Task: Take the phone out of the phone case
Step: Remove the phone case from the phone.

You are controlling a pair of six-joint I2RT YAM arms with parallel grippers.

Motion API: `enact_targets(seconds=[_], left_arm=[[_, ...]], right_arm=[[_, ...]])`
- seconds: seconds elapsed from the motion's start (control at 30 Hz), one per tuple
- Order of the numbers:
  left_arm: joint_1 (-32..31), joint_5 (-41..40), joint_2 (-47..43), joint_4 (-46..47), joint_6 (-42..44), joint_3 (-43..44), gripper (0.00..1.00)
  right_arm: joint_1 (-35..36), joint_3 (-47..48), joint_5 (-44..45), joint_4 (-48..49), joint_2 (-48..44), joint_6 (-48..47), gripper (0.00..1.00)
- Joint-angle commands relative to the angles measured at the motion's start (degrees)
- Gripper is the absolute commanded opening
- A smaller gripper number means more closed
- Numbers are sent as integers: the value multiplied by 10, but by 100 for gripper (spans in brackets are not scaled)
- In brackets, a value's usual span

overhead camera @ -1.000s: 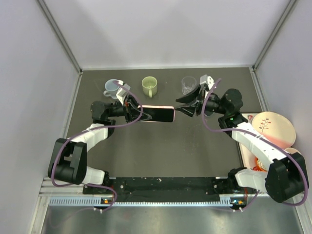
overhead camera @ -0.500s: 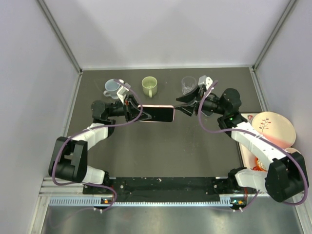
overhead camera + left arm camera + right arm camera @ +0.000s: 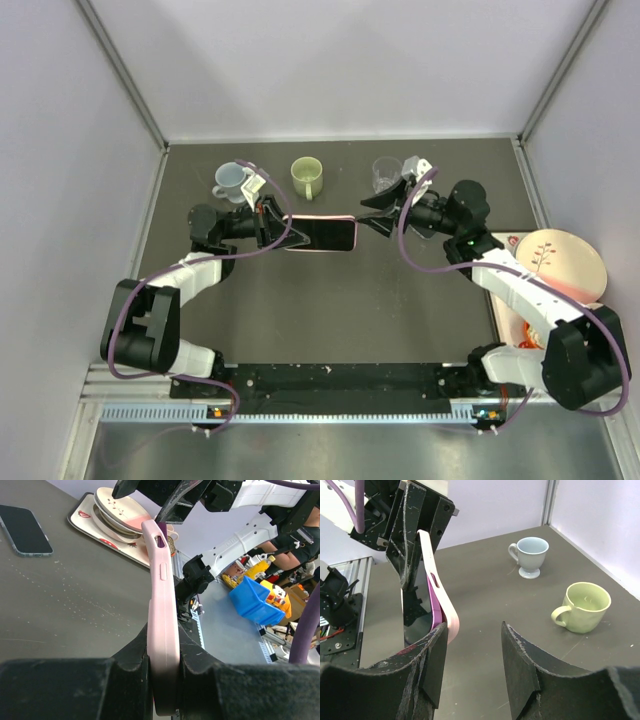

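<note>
Above the table's centre, the left gripper (image 3: 268, 228) is clamped on the pink phone case (image 3: 162, 610), long axis nine-to-three, with the phone (image 3: 325, 235) seemingly inside. The right gripper (image 3: 368, 214), jaws apart, is nearest its three o'clock end.

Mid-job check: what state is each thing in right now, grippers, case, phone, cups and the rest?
left gripper: shut on phone case.
right gripper: open at the case's free end, not gripping.
phone case: held tilted, free end looks peeled back.
phone: mostly inside the case.
second phone: lying flat on table.
blue cup: upright, empty.
green cup: upright, looks empty.
glass: upright.
plates: stacked on tray.
</note>
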Motion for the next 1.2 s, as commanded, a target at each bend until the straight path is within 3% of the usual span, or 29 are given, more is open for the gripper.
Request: enact_targets(seconds=[0.0, 0.63, 0.93, 1.17], left_arm=[[-8, -7, -12, 198, -17, 19, 0], [-1, -14, -23, 202, -5, 12, 0], [6, -23, -25, 200, -3, 10, 0], [18, -41, -33, 200, 4, 1, 0]], right_arm=[[6, 16, 32, -35, 22, -30, 46], [23, 55, -110, -134, 12, -57, 52], [7, 54, -122, -95, -13, -3, 55], [13, 48, -182, -60, 30, 42, 56]])
